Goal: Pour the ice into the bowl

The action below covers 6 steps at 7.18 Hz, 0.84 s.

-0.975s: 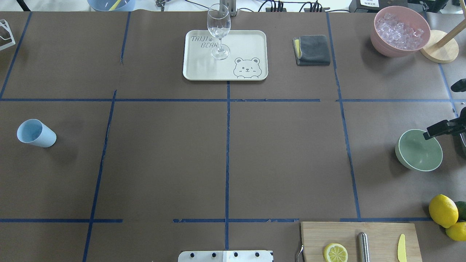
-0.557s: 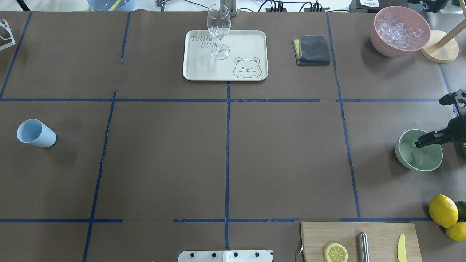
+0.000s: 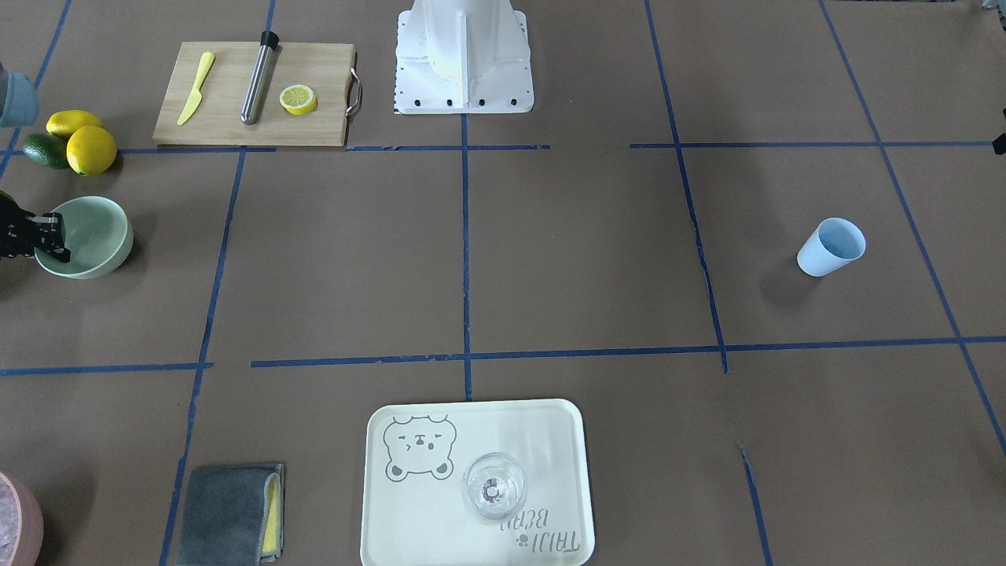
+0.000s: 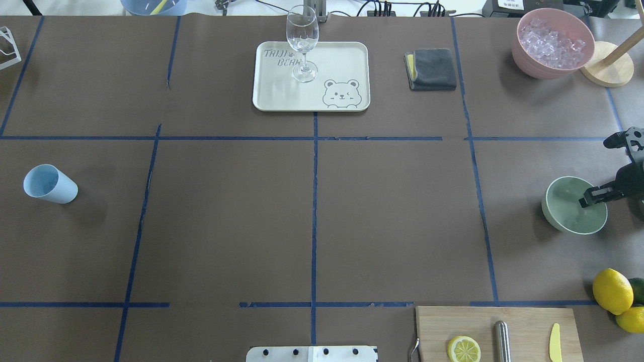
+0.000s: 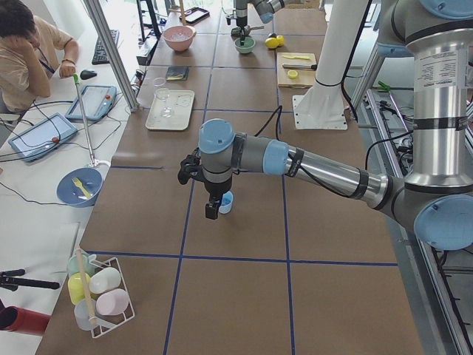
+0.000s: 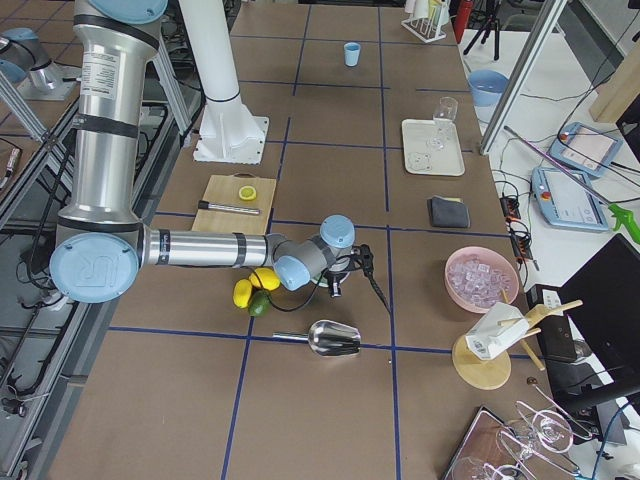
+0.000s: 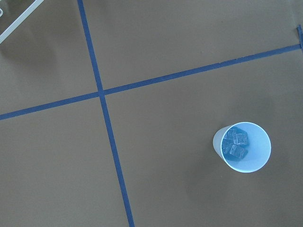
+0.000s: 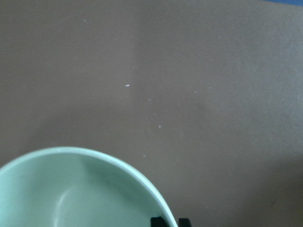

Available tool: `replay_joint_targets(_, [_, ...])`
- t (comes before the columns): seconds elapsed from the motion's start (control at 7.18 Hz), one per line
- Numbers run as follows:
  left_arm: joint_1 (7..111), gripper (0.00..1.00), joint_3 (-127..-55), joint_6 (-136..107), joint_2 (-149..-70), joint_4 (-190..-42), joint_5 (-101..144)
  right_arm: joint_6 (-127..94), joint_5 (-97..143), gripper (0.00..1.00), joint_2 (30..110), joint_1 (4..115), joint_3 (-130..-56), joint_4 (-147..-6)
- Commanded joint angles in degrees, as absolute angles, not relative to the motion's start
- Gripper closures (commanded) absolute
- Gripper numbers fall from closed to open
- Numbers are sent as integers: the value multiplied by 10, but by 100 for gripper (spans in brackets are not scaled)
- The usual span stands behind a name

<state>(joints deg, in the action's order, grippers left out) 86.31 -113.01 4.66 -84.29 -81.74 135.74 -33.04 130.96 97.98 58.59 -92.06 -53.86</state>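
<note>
The mint-green bowl [image 4: 566, 211] [image 3: 94, 232] sits near the table's right edge and looks empty. My right gripper [image 4: 584, 201] [image 3: 56, 240] is at its rim. In the right wrist view the two fingertips [image 8: 157, 221] straddle the rim of the bowl [image 8: 57, 189], closing on it. The ice [image 7: 236, 144] lies in the light blue cup [image 7: 242, 147] [image 4: 50, 184] on the far left. My left gripper [image 5: 212, 208] hangs over that cup [image 5: 226, 201]; I cannot tell whether it is open or shut.
A pink bowl [image 4: 528, 63] heaped with ice stands at the back right beside a wooden stand [image 4: 609, 70]. A tray [image 4: 342, 60] carries a wine glass [image 4: 302, 40]; a grey cloth [image 4: 431, 69] lies beside it. Cutting board [image 4: 523, 327] and lemons [image 4: 612, 290] are front right. A person [image 5: 29, 52] sits beyond the table.
My right gripper moved further in over the bowl's rim and is closing on it. The bowl shifted slightly left and away. The cup has not moved.
</note>
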Motion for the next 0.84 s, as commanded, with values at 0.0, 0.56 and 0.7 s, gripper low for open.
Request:
replay_joint_targets(0.0, [863,0,-1130,47,-843,-817,1358,-403,1350,100,972,584,-982,-545])
replay_joint_targets(0.56, [863,0,-1129,50,-842,-817,1358,-784,1284,100,765,434,-1001,-541])
replay_joint_targets(0.7, [862,0,-1129,50,-842,-817,1357,-860,1220,100,712,369,-998,-547])
